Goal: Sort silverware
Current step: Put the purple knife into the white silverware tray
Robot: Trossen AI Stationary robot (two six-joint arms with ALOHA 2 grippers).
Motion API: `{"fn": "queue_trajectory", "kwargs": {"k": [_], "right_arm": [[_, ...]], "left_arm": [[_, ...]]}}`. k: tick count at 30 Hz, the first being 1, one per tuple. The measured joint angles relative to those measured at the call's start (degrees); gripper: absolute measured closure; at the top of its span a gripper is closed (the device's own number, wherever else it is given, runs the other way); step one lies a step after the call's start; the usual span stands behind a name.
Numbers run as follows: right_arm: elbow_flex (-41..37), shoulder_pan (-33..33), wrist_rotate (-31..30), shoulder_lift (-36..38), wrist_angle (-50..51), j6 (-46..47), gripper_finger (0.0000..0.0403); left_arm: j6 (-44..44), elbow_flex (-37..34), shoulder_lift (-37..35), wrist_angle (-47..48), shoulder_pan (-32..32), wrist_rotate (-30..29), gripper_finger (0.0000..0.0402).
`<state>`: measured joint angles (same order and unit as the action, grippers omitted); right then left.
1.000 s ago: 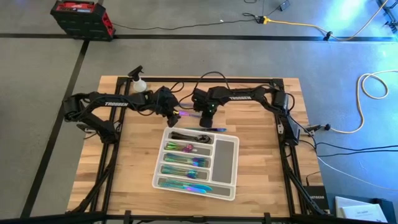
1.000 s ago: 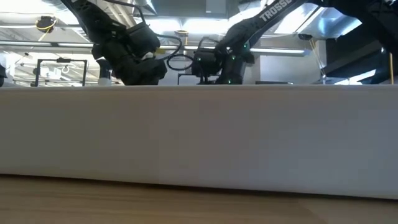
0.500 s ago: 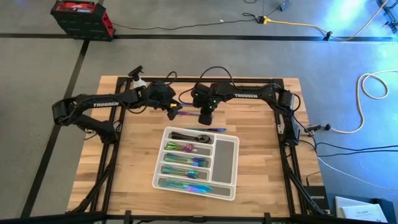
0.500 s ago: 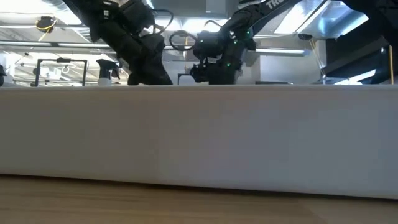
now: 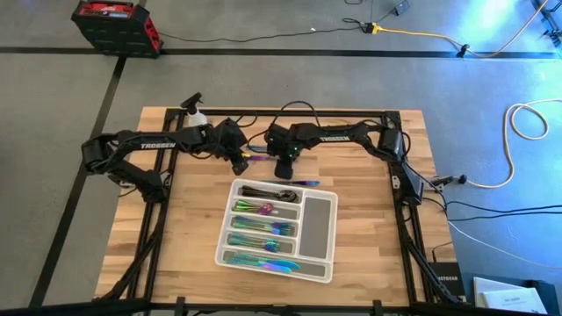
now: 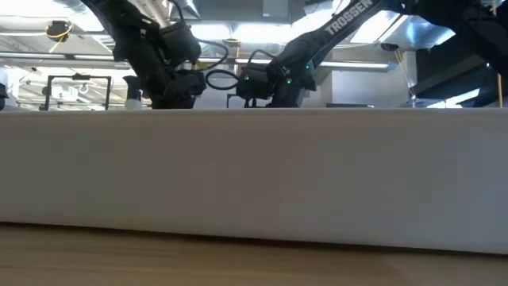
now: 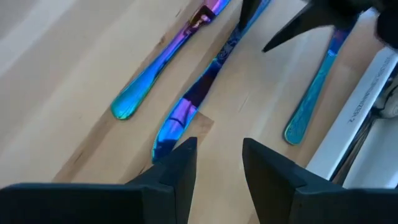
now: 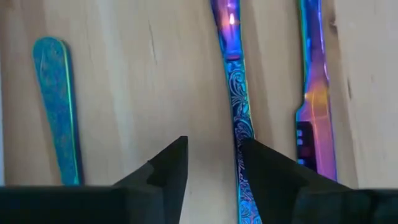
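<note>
Left wrist view, 3 iridescent pieces (image 7: 186, 102) on table (image 7: 56, 74), 1 tray (image 5: 319, 219), both jaws parted, empty.

Both end effectors crowd one strip of table — the left end effector (image 5: 241, 163) and right end effector (image 5: 283, 167) near each other, three slim iridescent metal silverware pieces (image 7: 186, 106) lying between and below them. Just beside the right one stands the white-grey compartment tray (image 5: 319, 219) — beyond the tray, bare wooden table (image 5: 369, 228).
</note>
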<state>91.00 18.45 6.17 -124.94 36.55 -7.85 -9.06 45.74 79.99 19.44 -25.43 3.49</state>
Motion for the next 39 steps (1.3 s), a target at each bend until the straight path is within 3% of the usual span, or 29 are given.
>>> {"fn": "queue_trajectory", "kwargs": {"k": [9, 23, 33, 39], "right_arm": [[0.0, 0.3, 0.4, 1.8, 0.7, -1.6, 0.0290], [0.2, 1.1, 1.0, 0.0, 1.8, -3.8, 0.0292], [1.7, -0.1, 3.2, -0.1, 10.2, -5.5, 0.0292], [1.7, -1.7, 3.3, -0.1, 10.5, -5.5, 0.0292]], "left_arm": [[0.1, 0.0, 0.0, 0.1, 0.3, 0.4, 0.0286], [-0.1, 0.0, 0.0, 0.7, 0.3, 0.3, 0.0286], [0.8, 0.0, 0.0, 1.0, 0.3, 0.3, 0.0286], [16.7, 0.0, 1.1, 1.0, 1.2, -1.2, 0.0286]]}}
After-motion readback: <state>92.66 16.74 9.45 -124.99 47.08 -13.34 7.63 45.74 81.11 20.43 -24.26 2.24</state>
